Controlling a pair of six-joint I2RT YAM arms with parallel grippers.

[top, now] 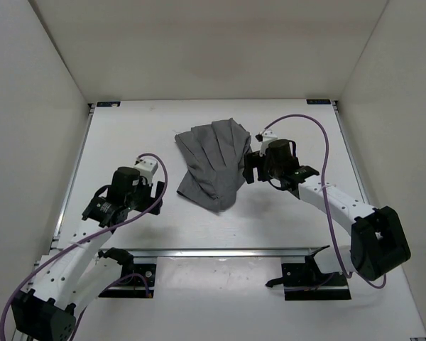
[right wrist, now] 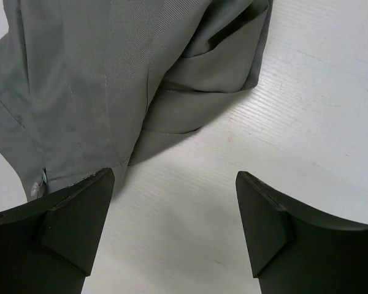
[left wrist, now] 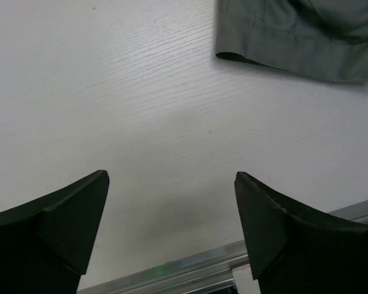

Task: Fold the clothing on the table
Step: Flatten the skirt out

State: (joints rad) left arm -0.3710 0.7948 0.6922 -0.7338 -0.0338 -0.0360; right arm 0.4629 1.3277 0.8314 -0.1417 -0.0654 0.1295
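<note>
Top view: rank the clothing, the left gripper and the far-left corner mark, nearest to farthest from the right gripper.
1. the clothing, just beside the fingertips of the right gripper, mid-table.
2. the left gripper, on the other side of the garment, toward the near left.
3. the far-left corner mark, at the back left corner.

Top external: high, behind arm bases (top: 309, 277), looks down and forward; far enough to take in whole surface (top: 128, 135). Left wrist: low, close, looks past own left claw (left wrist: 172, 176) onto bare surface, front rail (left wrist: 190, 263) at bottom edge. Right wrist: equally close, looks past right claw (right wrist: 175, 173). Shared by all three: clothing (top: 213, 163), only a corner in left wrist view, large in right.
</note>
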